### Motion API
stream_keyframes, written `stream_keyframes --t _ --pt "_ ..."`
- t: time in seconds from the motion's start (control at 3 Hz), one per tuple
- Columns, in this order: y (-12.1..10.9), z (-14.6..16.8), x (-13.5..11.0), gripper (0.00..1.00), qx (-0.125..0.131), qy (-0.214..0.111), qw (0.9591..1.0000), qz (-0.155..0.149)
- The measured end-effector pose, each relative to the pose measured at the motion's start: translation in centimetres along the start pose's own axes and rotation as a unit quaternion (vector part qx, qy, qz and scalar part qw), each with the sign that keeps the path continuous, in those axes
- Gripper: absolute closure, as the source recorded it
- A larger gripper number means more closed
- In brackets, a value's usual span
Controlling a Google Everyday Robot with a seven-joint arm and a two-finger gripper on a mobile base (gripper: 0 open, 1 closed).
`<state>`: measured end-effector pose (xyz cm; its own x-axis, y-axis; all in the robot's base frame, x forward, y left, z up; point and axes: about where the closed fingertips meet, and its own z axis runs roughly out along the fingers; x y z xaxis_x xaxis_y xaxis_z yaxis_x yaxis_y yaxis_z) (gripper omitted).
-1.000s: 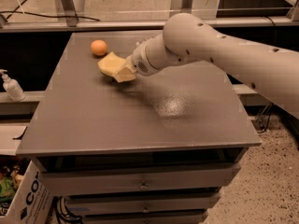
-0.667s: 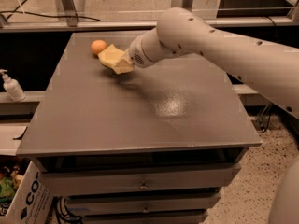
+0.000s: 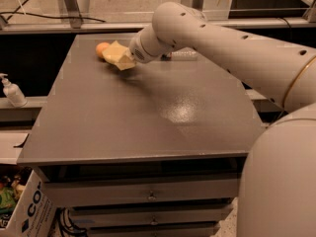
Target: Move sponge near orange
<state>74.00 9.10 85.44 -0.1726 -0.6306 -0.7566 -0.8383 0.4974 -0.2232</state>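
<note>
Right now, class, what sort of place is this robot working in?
Probably a lab or workshop: a grey drawer cabinet as workbench, a cardboard box beside it, a pump bottle on a ledge. The gripper holds the sponge beside the orange.

1 sponge (image 3: 114,52), 1 orange (image 3: 101,49), 1 pump bottle (image 3: 11,90), 1 end effector (image 3: 124,61) holding the sponge.

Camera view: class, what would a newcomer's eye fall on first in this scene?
First, the big white robot arm reaching in from the right across the grey table. Next, its pincer at the table's far left, holding the pale yellow sponge right next to the small orange near the far edge.
</note>
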Motion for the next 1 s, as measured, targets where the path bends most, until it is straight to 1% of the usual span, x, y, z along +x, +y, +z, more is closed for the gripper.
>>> stream_keyframes --t 0.33,1.0 --pt "-0.6 1.4 0.4 1.00 0.003 0.014 0.9999 -0.002" --pt "-1.0 2.2 1.8 1.00 0.007 0.031 0.9995 0.001"
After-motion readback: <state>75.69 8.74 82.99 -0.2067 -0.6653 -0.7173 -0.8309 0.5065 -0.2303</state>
